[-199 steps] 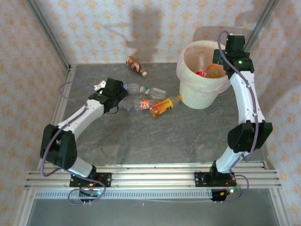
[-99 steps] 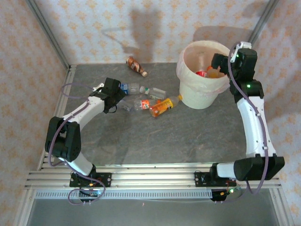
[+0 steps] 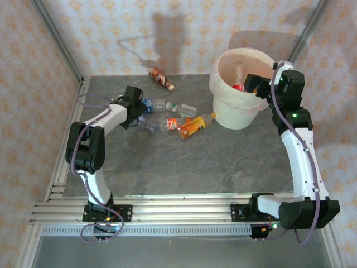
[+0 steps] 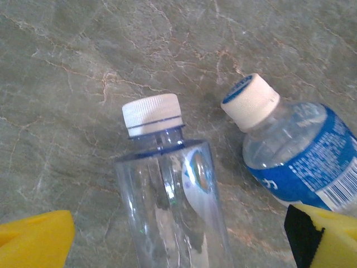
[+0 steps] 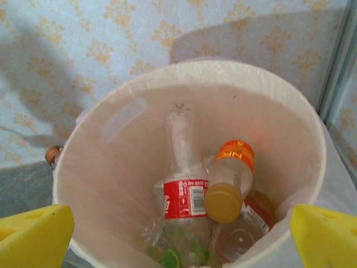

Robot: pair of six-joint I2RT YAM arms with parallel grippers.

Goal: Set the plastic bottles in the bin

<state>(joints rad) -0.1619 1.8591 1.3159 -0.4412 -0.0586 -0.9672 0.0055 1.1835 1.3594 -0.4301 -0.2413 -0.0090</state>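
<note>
The work surface is formed by a grey, stone-patterned table top, and pale, brownish veining is resolved on it at close range. The table is enclosed on three sides by walls covered in pale wallpaper printed with small orange ornamental motifs. Slanted aluminium posts are set at the two far corners, and grooved aluminium rails are laid along the near edge. Soft shadows are cast on the back wall.
</note>
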